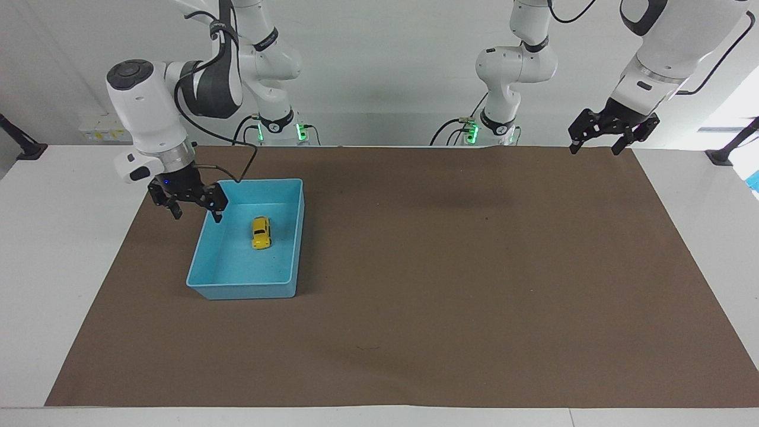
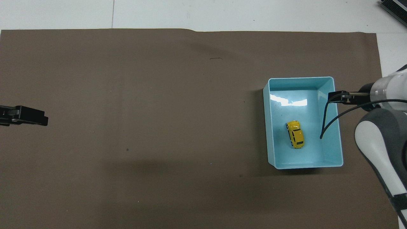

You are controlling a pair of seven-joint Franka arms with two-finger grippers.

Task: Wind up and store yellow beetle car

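Left of frame: open rectangular light-blue plastic bin [image 1: 201, 281] held the tiny yellow beetle car [image 1: 260, 232] on its floor | right gripper [image 1: 196, 216] over bin's rim, jaws apart, empty | brown mat [image 1: 445, 267] | upper right: left gripper [image 1: 593, 149] waited, jaws apart.

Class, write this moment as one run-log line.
yellow beetle car: in blue bin | right gripper: jaws open, over bin's edge | left gripper: open, waiting

One camera looks down from high across the table toward the robots; the other steeply from above them; both share the brown mat [image 1: 415, 267]
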